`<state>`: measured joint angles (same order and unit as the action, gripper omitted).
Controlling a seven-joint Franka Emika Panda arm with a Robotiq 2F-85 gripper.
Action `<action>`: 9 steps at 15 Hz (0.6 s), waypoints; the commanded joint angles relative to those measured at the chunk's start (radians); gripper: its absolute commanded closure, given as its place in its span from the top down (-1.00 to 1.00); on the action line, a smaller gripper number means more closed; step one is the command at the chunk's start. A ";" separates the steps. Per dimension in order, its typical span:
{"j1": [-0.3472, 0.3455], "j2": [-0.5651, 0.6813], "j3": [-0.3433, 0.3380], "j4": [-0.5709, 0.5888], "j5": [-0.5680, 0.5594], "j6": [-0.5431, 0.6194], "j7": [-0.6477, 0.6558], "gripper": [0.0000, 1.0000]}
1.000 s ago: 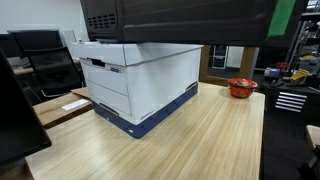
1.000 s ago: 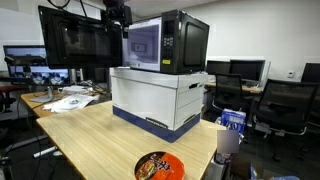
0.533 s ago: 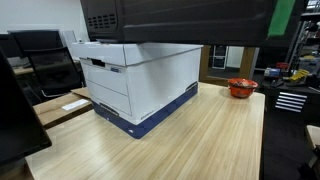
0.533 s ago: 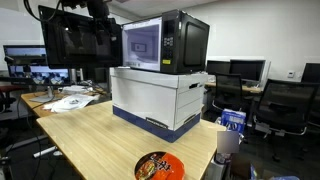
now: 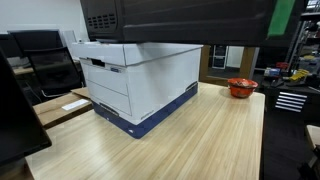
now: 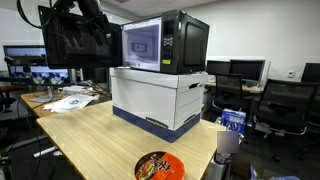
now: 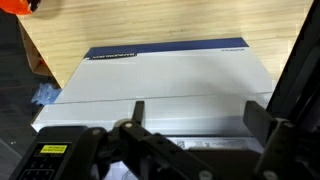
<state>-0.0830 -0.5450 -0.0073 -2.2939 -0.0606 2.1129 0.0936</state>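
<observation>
— What's the arm (image 6: 85,10) doing up there?
— It's hovering high, off the door side of the microwave (image 6: 160,43), and it isn't touching it. The gripper (image 7: 193,110) is showing its fingers spread wide apart, with nothing between them.
— And where is the microwave sitting?
— It's sitting on top of the white storage box (image 6: 155,98), the one with the blue base. The box is standing on the wooden counter (image 6: 85,135). From where I'm standing, the door is looking open.
— What's showing from the wrist?
— It's looking down the face of the box to the counter, with the two fingers framing the edge of the lid. An orange bowl (image 6: 158,166) is sitting well apart from all that, near the counter's edge.
— So which stage are we watching?
— I'm reading it as an approach. Nothing is being gripped, and the gripper is hanging in open air beside the microwave's front.
— What would a next move be calling for?
— I'd say closing that gap squarely with the fingers open and level. It would also mean pushing gently, since the box underneath is looking like cardboard and might shift.
</observation>
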 commanded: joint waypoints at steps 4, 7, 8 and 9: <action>-0.040 -0.096 0.027 -0.040 -0.019 0.051 0.155 1.00; -0.032 -0.132 0.023 -0.050 -0.007 0.083 0.166 1.00; -0.030 -0.141 0.023 -0.053 -0.005 0.096 0.167 1.00; -0.028 -0.152 0.022 -0.056 -0.001 0.110 0.165 1.00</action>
<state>-0.1048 -0.6444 0.0067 -2.3034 -0.0756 2.1656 0.2403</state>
